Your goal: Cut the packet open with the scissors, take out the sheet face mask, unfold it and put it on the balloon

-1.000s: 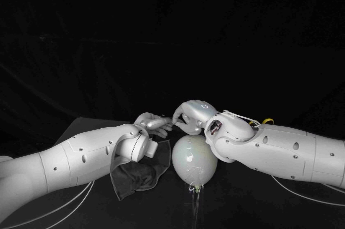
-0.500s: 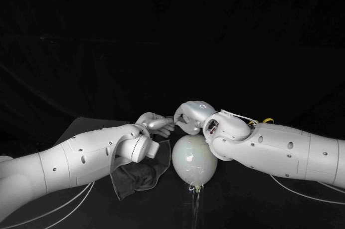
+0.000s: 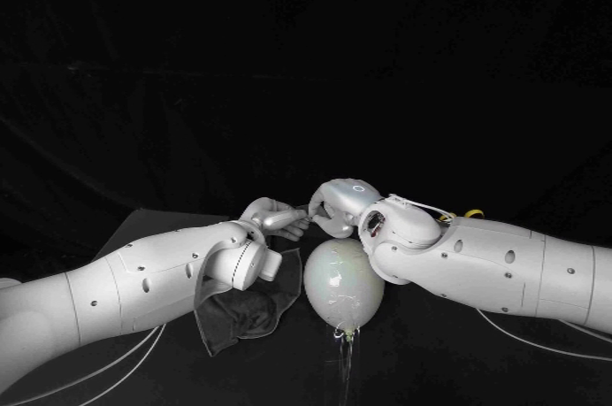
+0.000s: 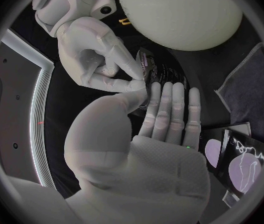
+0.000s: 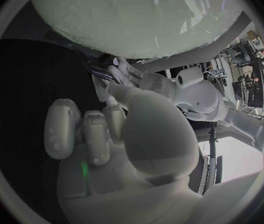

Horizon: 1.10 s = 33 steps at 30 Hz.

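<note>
Fingers of the left hand [image 3: 274, 217] and right hand [image 3: 335, 201] pinch a small dark foil packet [image 4: 156, 73] between them, just beyond the pale oval balloon [image 3: 342, 287] toward the black table's [image 3: 159, 220] far edge. Its contents are hidden.

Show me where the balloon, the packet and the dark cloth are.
balloon [image 3: 342, 287]: head view, middle of its pale body.
packet [image 4: 160, 72]: left wrist view, on its dark printed face.
dark cloth [image 3: 246, 311]: head view, middle of the crumpled part.
</note>
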Available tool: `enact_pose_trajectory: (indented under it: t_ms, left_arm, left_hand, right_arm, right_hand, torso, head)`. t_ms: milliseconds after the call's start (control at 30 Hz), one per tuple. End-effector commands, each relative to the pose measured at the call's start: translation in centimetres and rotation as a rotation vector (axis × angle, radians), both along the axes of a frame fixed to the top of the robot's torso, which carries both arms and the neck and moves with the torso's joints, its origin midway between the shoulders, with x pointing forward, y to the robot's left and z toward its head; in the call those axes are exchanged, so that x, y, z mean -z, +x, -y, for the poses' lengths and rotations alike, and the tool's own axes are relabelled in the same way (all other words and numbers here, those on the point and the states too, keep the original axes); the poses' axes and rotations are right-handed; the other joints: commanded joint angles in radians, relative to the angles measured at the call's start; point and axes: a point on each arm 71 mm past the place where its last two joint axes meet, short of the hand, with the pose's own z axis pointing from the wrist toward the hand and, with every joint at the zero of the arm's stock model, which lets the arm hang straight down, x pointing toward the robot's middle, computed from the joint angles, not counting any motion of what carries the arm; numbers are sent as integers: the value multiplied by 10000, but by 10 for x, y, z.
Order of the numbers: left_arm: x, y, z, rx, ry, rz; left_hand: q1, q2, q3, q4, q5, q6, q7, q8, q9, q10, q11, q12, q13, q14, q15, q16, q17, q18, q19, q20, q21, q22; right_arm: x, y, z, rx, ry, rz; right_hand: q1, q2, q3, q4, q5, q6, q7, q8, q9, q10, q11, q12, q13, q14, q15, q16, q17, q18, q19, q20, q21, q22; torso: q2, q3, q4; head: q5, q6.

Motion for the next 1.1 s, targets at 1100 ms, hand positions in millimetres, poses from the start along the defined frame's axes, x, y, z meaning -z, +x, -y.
enact_pose_trajectory:
  t_ms: [1100]
  left_arm:
    - [-7,-4,12,787,-738,463]
  left_hand:
    - [331,-169,648,-396,124,-41,242,73,236,-1332,338,-686,-22,-494,350,-618,-662,-247,-7,6,-768,-600]
  right_arm:
    - [6,3,1,670,-505,-648]
  right_hand:
    - [-437,-973,-503,-65,-58,-530,273,-562,-430,353,326,-269,1306,1043,300,37,2626,-102,-153,257,-377,1228]
  torso:
    - [-1,-8,6]
  head:
    - [-76,-8]
